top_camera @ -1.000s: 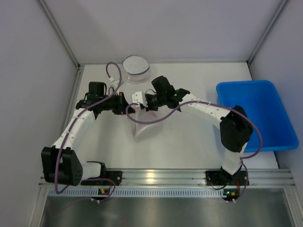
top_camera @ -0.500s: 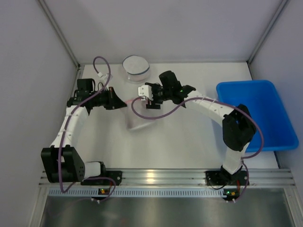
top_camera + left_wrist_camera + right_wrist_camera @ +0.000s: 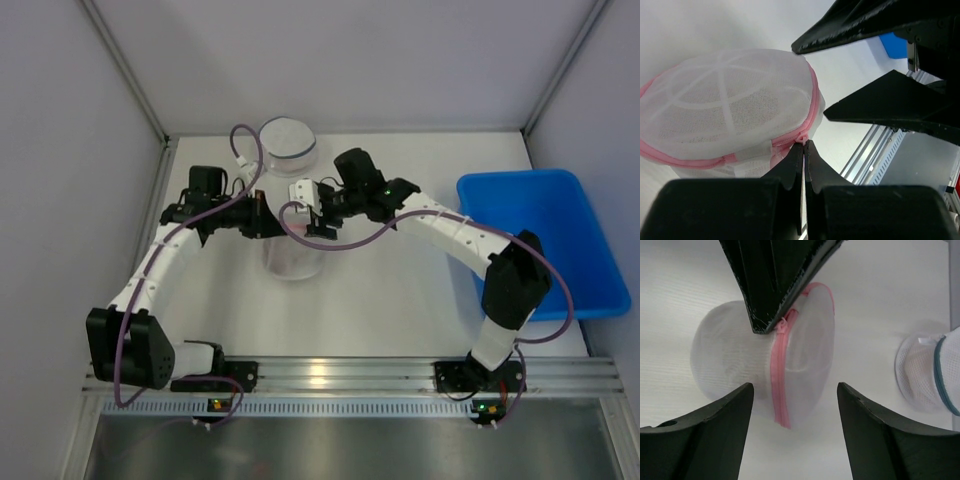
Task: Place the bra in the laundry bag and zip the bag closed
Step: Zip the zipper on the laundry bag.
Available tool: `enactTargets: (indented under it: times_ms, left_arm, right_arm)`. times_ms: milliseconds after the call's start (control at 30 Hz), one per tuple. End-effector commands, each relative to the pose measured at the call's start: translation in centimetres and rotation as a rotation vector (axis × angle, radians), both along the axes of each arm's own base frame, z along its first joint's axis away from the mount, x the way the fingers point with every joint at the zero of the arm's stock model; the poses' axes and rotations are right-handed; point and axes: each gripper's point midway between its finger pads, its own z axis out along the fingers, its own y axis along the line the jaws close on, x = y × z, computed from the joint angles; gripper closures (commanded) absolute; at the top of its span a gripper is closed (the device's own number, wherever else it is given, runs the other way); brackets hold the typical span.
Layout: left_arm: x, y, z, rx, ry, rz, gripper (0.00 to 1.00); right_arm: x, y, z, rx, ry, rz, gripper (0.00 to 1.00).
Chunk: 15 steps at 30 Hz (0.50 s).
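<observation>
- The left gripper (image 3: 262, 216) (image 3: 803, 145) is pressed together, its 2 fingertips pinching the pull (image 3: 801, 137) (image 3: 783, 324) of the pink zipper (image 3: 777, 375) on the bag (image 3: 290, 255) (image 3: 730, 105) (image 3: 725, 360).
- Seen from the left wrist, the tips meet with no gap, right where the zipper reaches the bag's rim.
- The right gripper (image 3: 316, 222) (image 3: 794, 390) is spread wide and holds nothing.
- In its own view the 2 fingers (image 3: 715, 420) stand apart on either side of the bag and clear of the mesh.
- The 2 grippers face each other just beside one another, left of the table's middle. The bag is under and between them, reaching a little nearer than both.
- The bag is a round white mesh pouch with pink trim and white ribs crossing its domed face.
- From the right wrist, the zipper runs in a straight pink line from the pinched pull down the bag's side, and that stretch looks shut.
- From the left wrist, the pink line also curves around the bag's lower rim.
- From above, a faint pinkish tint shows through the mesh; I cannot tell what lies inside.
- I cannot tell whether the bag's underside rests on the table (image 3: 400, 300) or hangs from the pinch.
- A second bag (image 3: 287, 143) (image 3: 925, 370), white mesh with a dark blue band, sits at the far edge, apart from both grippers.
- A blue bin (image 3: 540, 240) stands at the right edge of the table, well apart from the bag.
</observation>
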Motion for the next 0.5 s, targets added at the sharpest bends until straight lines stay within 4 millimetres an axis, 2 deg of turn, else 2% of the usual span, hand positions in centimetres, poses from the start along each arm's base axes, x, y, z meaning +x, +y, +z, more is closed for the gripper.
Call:
enactTargets:
  times_ms: [0, 100, 167, 200, 233, 300, 333, 367, 467]
  left_arm:
    - [-0.1, -0.3, 0.6, 0.006, -0.040, -0.009, 1.00]
    - [-0.3, -0.5, 0.4, 0.011, -0.036, -0.013, 1.00]
    - [-0.4, -0.6, 0.2, 0.016, -0.034, -0.015, 1.00]
    - [-0.4, -0.6, 0.3, 0.017, -0.035, -0.012, 1.00]
    - [-0.4, -0.5, 0.2, 0.019, -0.034, -0.008, 1.00]
    - [-0.4, -0.4, 0.1, 0.027, -0.030, 0.007, 1.00]
    - [-0.4, -0.2, -0.1, 0.032, -0.021, 0.020, 1.00]
    - [-0.3, -0.1, -0.1, 0.033, -0.016, 0.033, 1.00]
    - [0.3, 1.1, -1.1, 0.045, 0.027, 0.097, 1.00]
  right_arm:
    - [-1.2, 2.3, 0.7, 0.037, 0.070, 0.034, 0.33]
    - [-1.1, 3.2, -0.2, 0.036, 0.087, 0.022, 0.36]
    - [-1.0, 3.8, 0.2, 0.051, 0.087, 0.020, 0.47]
    - [-0.8, 4.0, -0.3, 0.045, 0.100, 0.012, 0.53]
    - [-0.7, 4.2, 0.1, 0.050, 0.094, 0.009, 0.65]
    - [-0.4, 4.2, -0.4, 0.039, 0.088, -0.002, 0.78]
    - [-0.3, 3.9, -0.7, 0.029, 0.087, -0.010, 0.92]
    - [-0.2, 3.8, -0.9, 0.023, 0.078, -0.014, 0.99]
    - [-0.2, 2.9, -1.5, 0.002, 0.065, -0.030, 1.00]
